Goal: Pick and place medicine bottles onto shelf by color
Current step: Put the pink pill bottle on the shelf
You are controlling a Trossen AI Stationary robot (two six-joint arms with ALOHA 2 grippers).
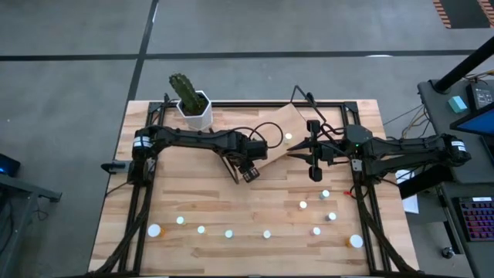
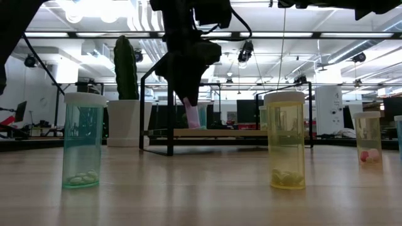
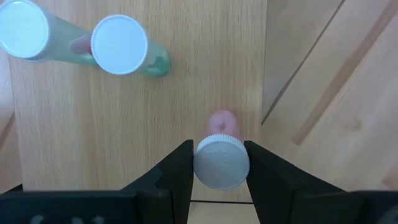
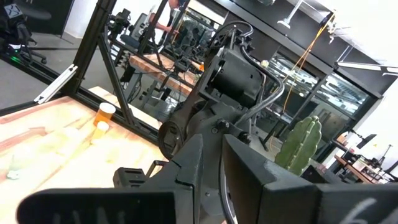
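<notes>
Fingers of the left gripper [image 3: 219, 168] clamp the white cap of a pink medicine bottle [image 3: 222, 160], holding it upright over the light-wood shelf [image 3: 137, 118]. Two green bottles [image 3: 118, 46] with white caps already stand on that board, well apart from the held one. Doing this step well likely means lowering straight down until the base sits flat, clear of the board's edge and away from the green pair, then opening gently so the bottle does not tip. Over the table's right side, the right gripper [image 1: 316, 158] waits with its fingers nearly closed on nothing, while other bottles [image 1: 266, 233] remain on the tabletop
</notes>
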